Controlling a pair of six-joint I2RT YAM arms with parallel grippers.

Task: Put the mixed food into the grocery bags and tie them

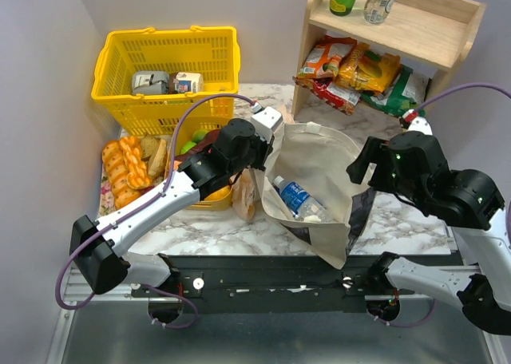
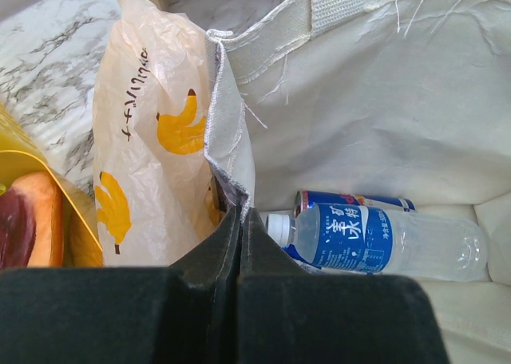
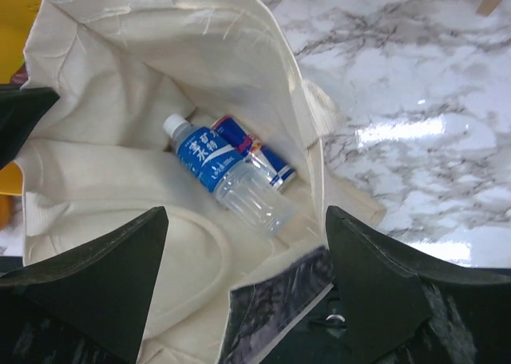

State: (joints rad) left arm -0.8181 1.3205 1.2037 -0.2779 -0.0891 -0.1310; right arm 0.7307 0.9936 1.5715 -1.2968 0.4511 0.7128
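Marble table (image 1: 200, 228), canvas tote (image 1: 319, 160), bottle (image 1: 297, 196) inside

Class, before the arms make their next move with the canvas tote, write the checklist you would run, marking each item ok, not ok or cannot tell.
1. Left fingers shut on the canvas tote rim: ok.
2. Tote mouth standing open: ok.
3. Right fingers open, empty, above the mouth: ok.
4. All food bagged: not ok; fruit sits outside at the left, and only a can and a water bottle lie inside.
5. What the peach bag holds: cannot tell.
6. Tote tied: not ok.
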